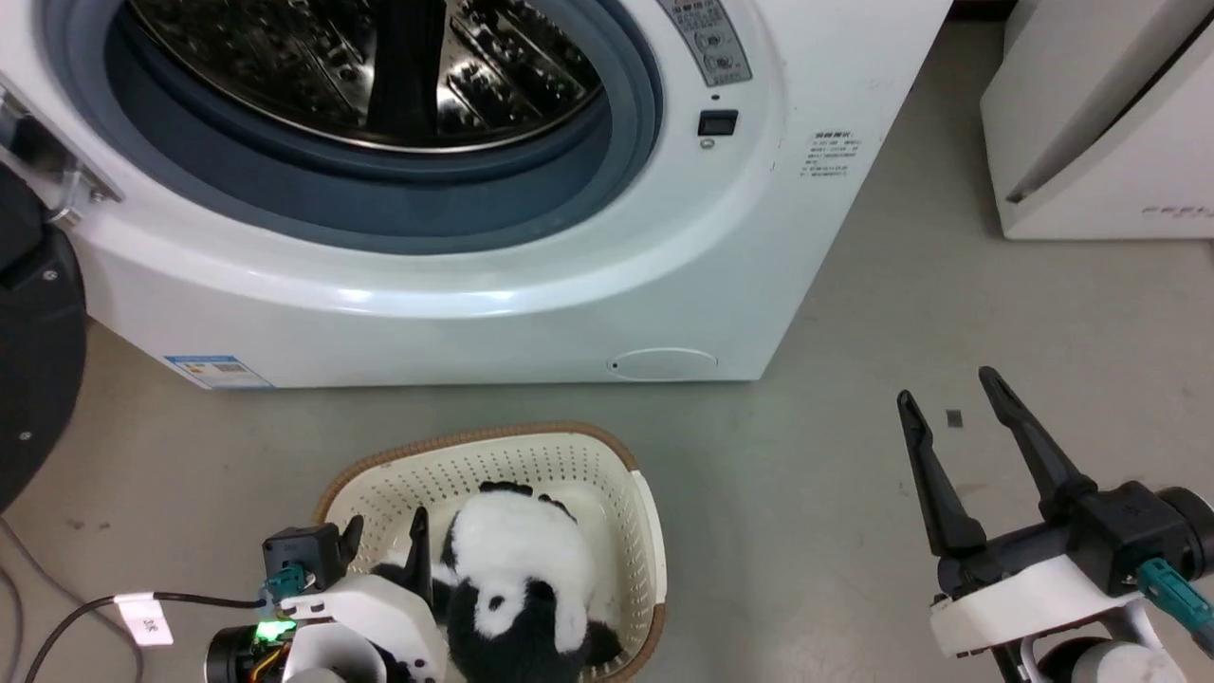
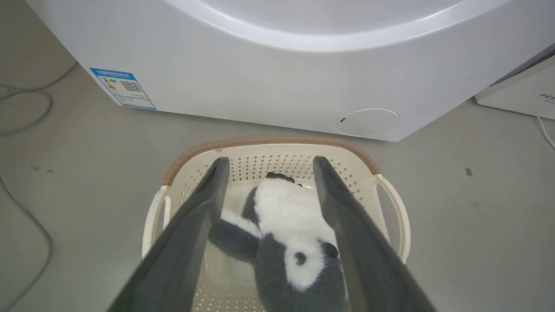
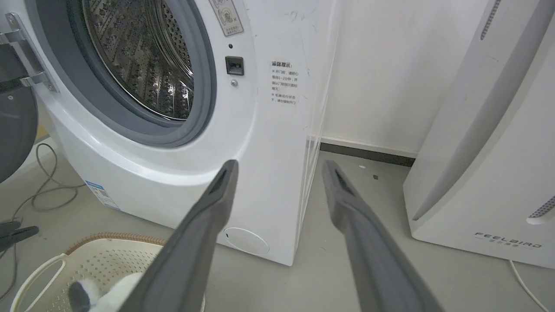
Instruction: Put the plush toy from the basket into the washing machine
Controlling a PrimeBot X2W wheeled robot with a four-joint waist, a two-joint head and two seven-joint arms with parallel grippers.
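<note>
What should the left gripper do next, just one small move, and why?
Probably lower the left gripper onto the panda: it is open and frames the panda in the left wrist view, and the panda lies ungripped in the basket.

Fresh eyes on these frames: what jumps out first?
The washing machine dominates the top of the head view, its shiny steel drum exposed. On the floor just in front sits the basket with the plush toy lying in it and the open left tool poised over it. The right tool, also open, hangs off to the right.
</note>
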